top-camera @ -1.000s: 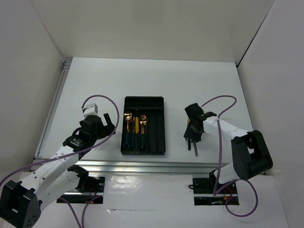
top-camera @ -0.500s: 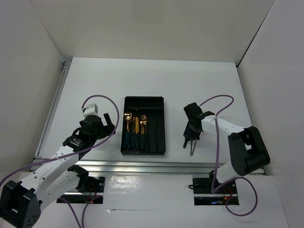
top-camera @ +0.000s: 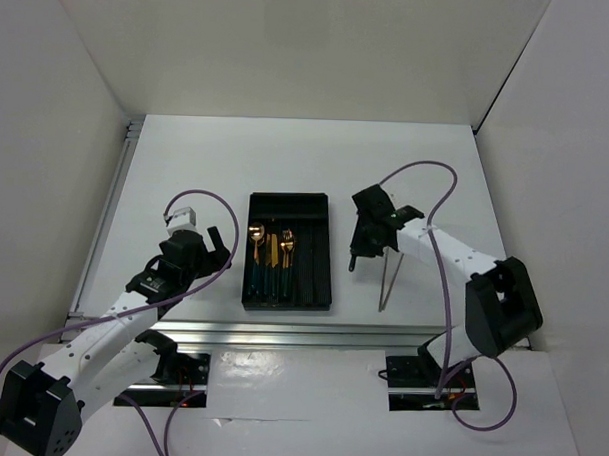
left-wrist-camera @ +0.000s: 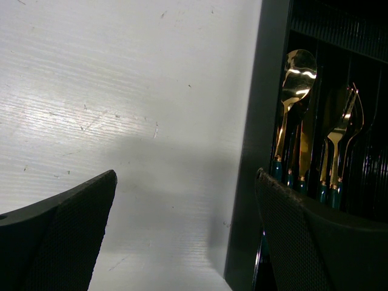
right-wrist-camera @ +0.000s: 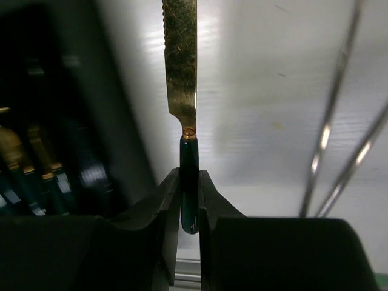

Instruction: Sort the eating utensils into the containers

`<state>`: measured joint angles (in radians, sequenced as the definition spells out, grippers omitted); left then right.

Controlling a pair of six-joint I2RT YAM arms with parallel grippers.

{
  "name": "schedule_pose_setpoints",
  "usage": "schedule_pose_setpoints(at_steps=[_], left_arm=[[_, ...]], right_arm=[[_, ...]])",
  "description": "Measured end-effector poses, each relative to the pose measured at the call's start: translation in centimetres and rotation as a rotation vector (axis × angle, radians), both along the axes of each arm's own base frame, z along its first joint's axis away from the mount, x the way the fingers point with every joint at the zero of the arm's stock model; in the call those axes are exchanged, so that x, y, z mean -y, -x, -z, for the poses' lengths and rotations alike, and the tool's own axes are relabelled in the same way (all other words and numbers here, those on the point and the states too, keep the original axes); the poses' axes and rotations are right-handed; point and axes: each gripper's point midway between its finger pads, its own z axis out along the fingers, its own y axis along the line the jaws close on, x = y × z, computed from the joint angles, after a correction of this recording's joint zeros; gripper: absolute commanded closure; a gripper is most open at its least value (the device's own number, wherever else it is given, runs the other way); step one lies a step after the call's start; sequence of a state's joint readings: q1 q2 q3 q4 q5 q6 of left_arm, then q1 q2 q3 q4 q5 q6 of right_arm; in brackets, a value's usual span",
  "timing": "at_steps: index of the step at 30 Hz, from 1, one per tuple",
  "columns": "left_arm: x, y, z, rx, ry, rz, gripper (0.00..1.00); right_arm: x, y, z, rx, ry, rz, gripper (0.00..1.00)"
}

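Observation:
The black divided tray [top-camera: 318, 264] lies mid-table and holds a gold spoon [top-camera: 255, 232], a knife and a fork [top-camera: 287, 243] with green handles. My right gripper [top-camera: 356, 256] hangs just right of the tray, shut on the dark green handle of a gold-bladed knife [right-wrist-camera: 182, 60], whose blade points away from the fingers [right-wrist-camera: 167, 200]. Two thin silver sticks [top-camera: 386, 287] lie on the table to its right and also show in the right wrist view [right-wrist-camera: 330, 115]. My left gripper [top-camera: 215, 255] is open and empty just left of the tray, whose wall [left-wrist-camera: 267, 91], spoon [left-wrist-camera: 300, 66] and fork [left-wrist-camera: 345, 115] show in the left wrist view.
White walls close in the table at the back and both sides. A metal rail [top-camera: 281, 332] runs along the near edge by the arm bases. The blurred tray edge [right-wrist-camera: 73, 91] is at the left of the right wrist view.
My right gripper has lifted the knife and moved left and away toward the tray, leaving the silver sticks on the table. The left arm has not moved.

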<state>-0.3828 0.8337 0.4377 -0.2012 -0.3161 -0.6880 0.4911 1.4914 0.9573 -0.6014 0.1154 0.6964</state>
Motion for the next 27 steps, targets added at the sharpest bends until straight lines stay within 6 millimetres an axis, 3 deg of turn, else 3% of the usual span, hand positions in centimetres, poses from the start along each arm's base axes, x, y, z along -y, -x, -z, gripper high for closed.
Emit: schedule_pose_setpoints(at_steps=[4,8,10,13,16,19,27], left_arm=[[0.0,0.0,0.0,0.0,0.0,0.0,0.0],[0.0,0.0,0.0,0.0,0.0,0.0,0.0],[0.0,0.0,0.0,0.0,0.0,0.0,0.0],[0.0,0.0,0.0,0.0,0.0,0.0,0.0],[0.0,0.0,0.0,0.0,0.0,0.0,0.0],[0.0,0.0,0.0,0.0,0.0,0.0,0.0],[0.0,0.0,0.0,0.0,0.0,0.0,0.0]], right_arm=[[-4.7,-0.8,-5.8,0.154,-0.099,-0.107,1.0],[-9.6,0.7,-8.6,0.212,-0.182,-0.235,1.0],[-12.2,1.5,-8.2,0.197,-0.201,-0.287,1.0],[-15.4,2.0,-6.0,0.147,-0.201,-0.328,1.0],[-17.4,2.7,-3.1,0.082,-0.184,-0.334,1.0],[-18.5,3.4,-1.5,0.045,-0.173,-0.311,1.0],[-20.4,3.2,-2.1,0.057,-0.254,-0.263,1.0]])
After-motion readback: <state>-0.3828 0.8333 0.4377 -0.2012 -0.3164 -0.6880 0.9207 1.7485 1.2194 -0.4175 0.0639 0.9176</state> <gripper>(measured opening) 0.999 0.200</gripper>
